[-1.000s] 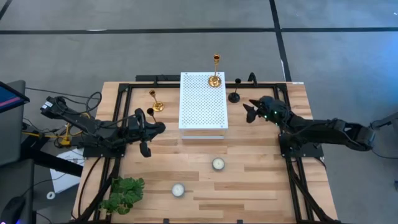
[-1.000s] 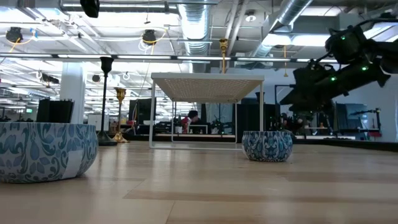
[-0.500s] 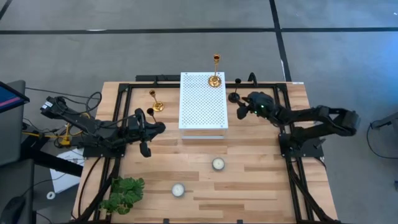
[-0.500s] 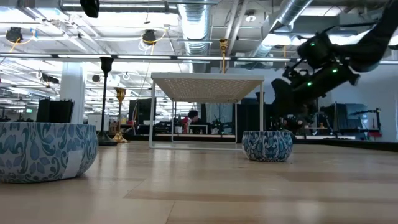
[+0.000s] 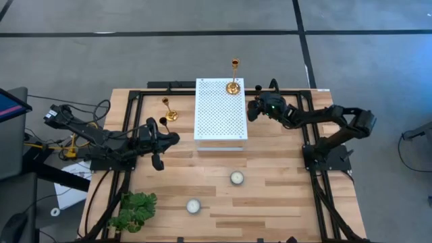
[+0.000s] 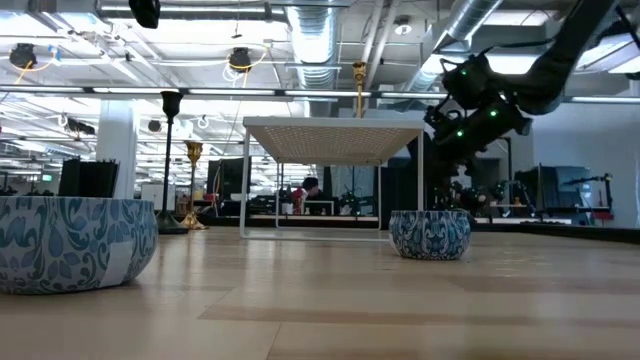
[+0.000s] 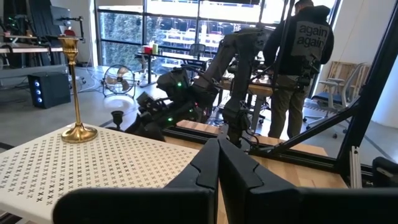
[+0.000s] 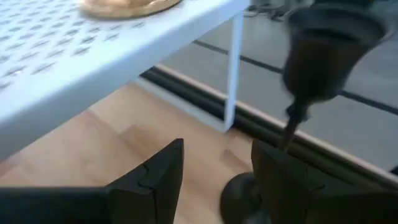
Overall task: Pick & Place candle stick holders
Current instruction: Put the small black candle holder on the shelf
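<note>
A white perforated stand [image 5: 219,108] sits mid-table with a gold candle stick holder [image 5: 233,84] on its far right corner. A black holder [image 5: 258,88] stands on the table just right of the stand. My right gripper [image 5: 254,108] is open at this holder. In the right wrist view its fingers [image 8: 214,180] flank the holder's round base [image 8: 244,194], and the stem [image 8: 291,127] rises by one finger. A second gold holder [image 5: 169,111] and a second black one [image 5: 163,122] stand left of the stand. My left gripper [image 7: 217,168] is shut and empty beside them. My right gripper comes slanting down from the table's right side at the black holder's lower stem and base [image 8: 244,194]. The stem stands close by one finger [image 8: 283,180]. I cannot tell whether that finger touches it. The holder stands upright on the table.
Two small blue-patterned bowls [image 5: 236,177] [image 5: 193,206] sit on the near half of the table. A green leafy plant [image 5: 135,210] is at the near left corner. The stand's thin leg [image 8: 235,68] is close to my right gripper. A person [image 7: 298,68] stands beyond the table.
My right gripper has gone toward the table's left and far edge, from the open table right of the stand to the black holder beside it. Its arm has stretched out behind it. The holders have not moved.
</note>
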Available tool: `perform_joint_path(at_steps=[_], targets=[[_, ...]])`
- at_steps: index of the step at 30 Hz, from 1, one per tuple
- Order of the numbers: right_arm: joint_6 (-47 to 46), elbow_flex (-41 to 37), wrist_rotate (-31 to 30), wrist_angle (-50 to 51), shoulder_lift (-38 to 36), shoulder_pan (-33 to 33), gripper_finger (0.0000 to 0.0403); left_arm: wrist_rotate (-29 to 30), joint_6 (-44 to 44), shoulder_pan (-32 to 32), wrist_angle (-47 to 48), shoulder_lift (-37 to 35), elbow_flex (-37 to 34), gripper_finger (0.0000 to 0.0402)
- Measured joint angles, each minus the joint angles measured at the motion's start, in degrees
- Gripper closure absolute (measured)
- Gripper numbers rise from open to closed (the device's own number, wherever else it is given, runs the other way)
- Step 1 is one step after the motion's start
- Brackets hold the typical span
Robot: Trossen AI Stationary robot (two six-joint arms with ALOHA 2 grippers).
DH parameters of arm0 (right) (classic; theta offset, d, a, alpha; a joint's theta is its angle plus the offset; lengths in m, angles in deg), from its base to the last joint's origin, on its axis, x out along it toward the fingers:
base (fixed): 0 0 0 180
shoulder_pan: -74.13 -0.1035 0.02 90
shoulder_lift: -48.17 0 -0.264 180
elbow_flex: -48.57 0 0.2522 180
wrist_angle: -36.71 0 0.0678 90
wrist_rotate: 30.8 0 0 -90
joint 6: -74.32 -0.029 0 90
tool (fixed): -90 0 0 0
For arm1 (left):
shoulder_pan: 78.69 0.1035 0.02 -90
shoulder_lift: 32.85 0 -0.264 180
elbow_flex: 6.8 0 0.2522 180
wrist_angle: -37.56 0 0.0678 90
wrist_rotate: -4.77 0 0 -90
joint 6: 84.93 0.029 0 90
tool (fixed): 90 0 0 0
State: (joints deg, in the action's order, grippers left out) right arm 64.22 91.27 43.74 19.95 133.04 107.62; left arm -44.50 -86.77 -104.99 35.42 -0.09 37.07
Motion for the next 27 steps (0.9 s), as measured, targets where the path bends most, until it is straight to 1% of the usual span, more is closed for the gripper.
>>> perform_joint_path(at_steps=[4,8,13,19,20,27], targets=[[-0.3,0.4,-1.1,0.6,0.8,1.0,0.0232,0.0,-0.1,0.0,0.0,0.0,0.0,0.0396],[-0.4,0.4,-1.3,0.7,0.8,2.1,0.0259,0.0,-0.1,0.0,0.0,0.0,0.0,0.0396],[-0.4,0.4,-1.3,1.0,0.7,3.4,0.0312,0.0,-0.1,0.0,0.0,0.0,0.0,0.0396],[-0.4,0.4,-1.1,1.0,0.7,3.3,0.0388,0.0,-0.1,0.0,0.0,0.0,0.0,0.0396],[-0.4,0.4,-1.1,1.0,0.7,3.1,0.0395,0.0,-0.1,0.0,0.0,0.0,0.0,0.0396],[-0.4,0.4,-1.0,3.4,-1.5,1.1,0.0401,0.0,-0.1,0.0,0.0,0.0,0.0,0.0396]])
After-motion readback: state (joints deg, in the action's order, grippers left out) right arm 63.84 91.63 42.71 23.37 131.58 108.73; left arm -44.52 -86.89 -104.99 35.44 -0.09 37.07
